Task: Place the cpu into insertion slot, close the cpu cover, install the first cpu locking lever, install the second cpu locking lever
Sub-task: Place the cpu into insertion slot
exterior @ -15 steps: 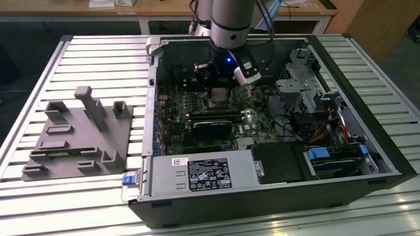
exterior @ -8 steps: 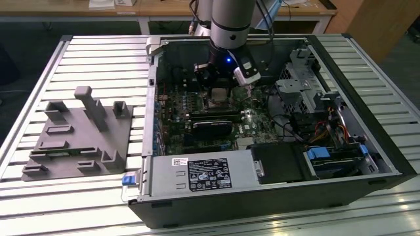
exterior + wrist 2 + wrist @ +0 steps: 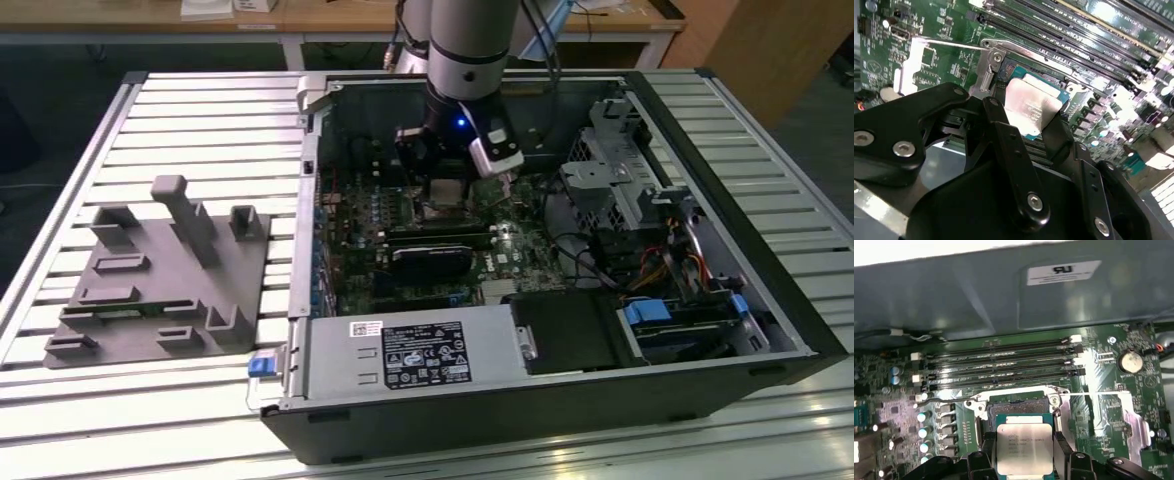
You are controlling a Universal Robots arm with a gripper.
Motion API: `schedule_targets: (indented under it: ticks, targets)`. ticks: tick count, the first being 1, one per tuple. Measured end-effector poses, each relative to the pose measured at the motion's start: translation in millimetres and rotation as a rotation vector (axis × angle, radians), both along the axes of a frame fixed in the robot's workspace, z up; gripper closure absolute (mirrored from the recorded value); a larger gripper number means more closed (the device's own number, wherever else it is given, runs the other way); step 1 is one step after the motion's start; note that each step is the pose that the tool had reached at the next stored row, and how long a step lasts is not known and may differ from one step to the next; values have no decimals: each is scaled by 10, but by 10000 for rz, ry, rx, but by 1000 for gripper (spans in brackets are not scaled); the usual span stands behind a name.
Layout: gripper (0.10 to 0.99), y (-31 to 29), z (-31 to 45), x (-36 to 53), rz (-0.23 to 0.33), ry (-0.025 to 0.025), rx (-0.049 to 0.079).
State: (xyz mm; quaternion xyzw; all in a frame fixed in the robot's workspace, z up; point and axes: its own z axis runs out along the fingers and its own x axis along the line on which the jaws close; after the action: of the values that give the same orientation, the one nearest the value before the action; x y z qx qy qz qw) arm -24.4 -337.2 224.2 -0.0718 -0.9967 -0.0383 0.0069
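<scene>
— So, where did we find the tool (image 3: 1024,454)?
— Inside the open computer case (image 3: 561,400) on the slatted bench (image 3: 134,400), low over the green motherboard (image 3: 1084,415).
— And its grip?
— We saw its two black fingers (image 3: 1060,446) drawn in on opposite edges of the cpu (image 3: 1023,442), holding it flat, silver top up.
— Where was the cpu?
— Just above the insertion slot (image 3: 1016,405), whose dark centre we saw uncovered, near the long memory slots (image 3: 1004,365).
</scene>
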Motion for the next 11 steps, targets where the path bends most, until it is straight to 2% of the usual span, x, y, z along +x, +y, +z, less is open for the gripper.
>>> schedule_targets:
  ticks: [11]
  targets:
    - [545, 0, -1, 0, -1419, 0, -1]
